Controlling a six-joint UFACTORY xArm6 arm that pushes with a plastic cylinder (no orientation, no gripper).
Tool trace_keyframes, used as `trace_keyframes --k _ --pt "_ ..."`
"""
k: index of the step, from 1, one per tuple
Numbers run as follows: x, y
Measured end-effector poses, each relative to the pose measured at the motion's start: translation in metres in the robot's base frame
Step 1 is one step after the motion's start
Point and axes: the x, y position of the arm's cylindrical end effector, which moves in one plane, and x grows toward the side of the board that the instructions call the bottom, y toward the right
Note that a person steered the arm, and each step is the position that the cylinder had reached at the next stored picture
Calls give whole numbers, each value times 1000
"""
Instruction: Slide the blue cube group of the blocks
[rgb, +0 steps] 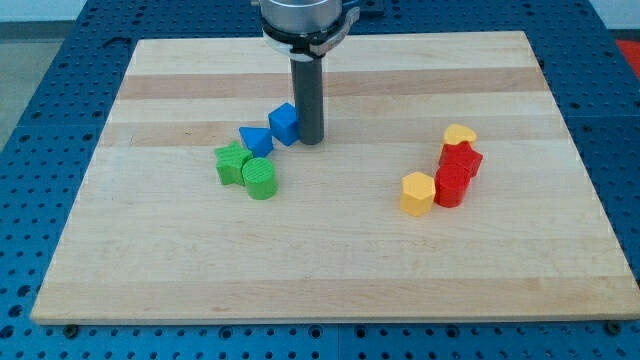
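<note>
In the camera view, my tip (311, 139) stands on the wooden board (330, 270) just to the view's right of the blue cube (284, 123), pressed against or almost against its side (a bare rod, so it holds nothing). The cube lies left of the board's middle, with a blue triangular block (255, 139) touching it lower left, then a green star-like block (232, 163) and a green cylinder (260, 178). Well apart at the view's right cluster a yellow heart (460, 134), two red blocks (461, 160) (451, 185) and a yellow hexagonal block (417, 192).

The wooden tabletop (330, 260) has two obstacle groups: blue and green plastic blocks at the view's left-centre, red and yellow ones at right. Between them lies open room.
</note>
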Motion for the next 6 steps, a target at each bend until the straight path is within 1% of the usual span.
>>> trace_keyframes --k 1,2,3,4,5,6 --pt "0 0" --pt "-6 12" --pt "-51 28" --pt "-51 21" --pt "-49 -6" --pt "-34 -26"
